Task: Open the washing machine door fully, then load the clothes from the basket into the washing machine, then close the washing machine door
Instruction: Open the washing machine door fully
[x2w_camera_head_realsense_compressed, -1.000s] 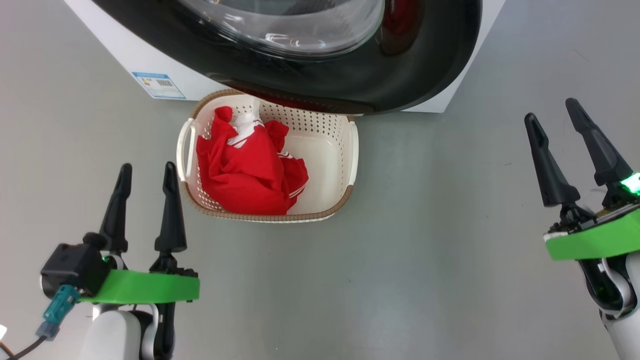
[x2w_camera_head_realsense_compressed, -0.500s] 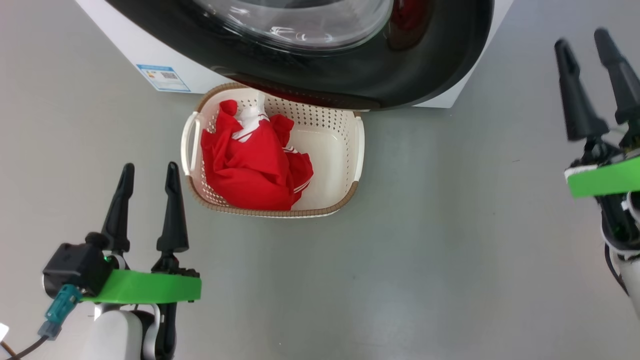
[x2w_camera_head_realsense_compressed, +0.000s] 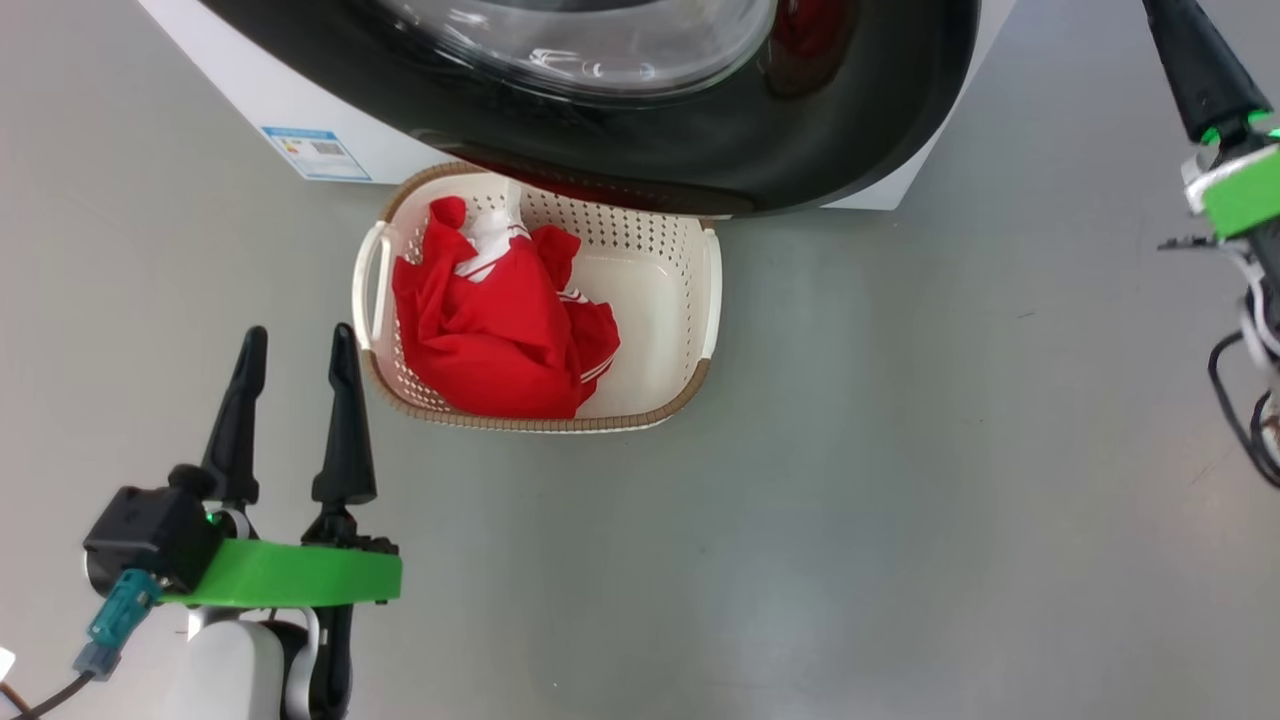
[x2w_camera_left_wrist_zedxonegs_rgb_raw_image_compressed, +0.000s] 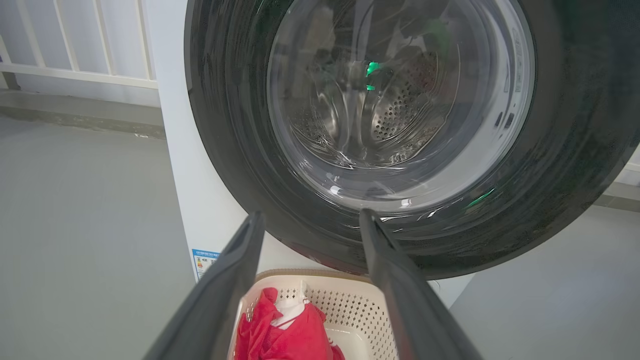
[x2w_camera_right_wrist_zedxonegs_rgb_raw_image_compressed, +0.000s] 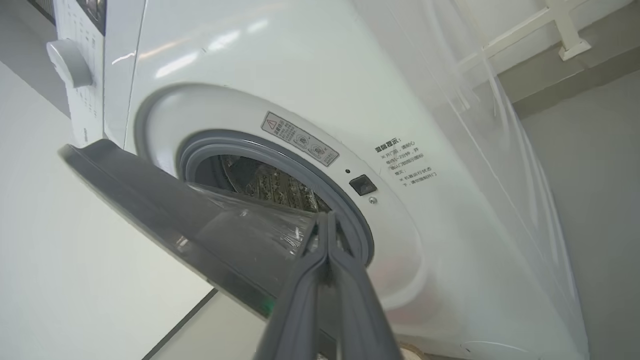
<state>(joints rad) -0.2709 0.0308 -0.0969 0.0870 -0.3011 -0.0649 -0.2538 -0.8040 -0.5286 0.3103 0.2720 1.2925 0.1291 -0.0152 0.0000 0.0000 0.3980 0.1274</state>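
The stiff, glossy-slick washing machine door (x2w_camera_head_realsense_compressed: 700, 150) stands ajar above the back edge of the basket (x2w_camera_head_realsense_compressed: 560, 424); push its free rim. The right end effector (x2w_camera_right_wrist_zedxonegs_rgb_raw_image_compressed: 327, 220) is pinched together, seemingly empty; the left end effector (x2w_camera_head_realsense_compressed: 299, 333) stands apart.

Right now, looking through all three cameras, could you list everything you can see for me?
washing machine: one, white, ahead on the floor
door: one, glossy black with clear glass centre, partly open, over the basket's far rim
drum: one, steel, behind the grey gasket
sticker: one, blue and white, low on the machine
basket: one, cream with brown rim, on the floor
clothes: one red heap, white trim, in the basket; garment count unclear
floor: one, grey, all around
left fingers: two, black, apart, lower left of head view
right fingers: two, dark, pressed together, empty, pointing toward the door opening
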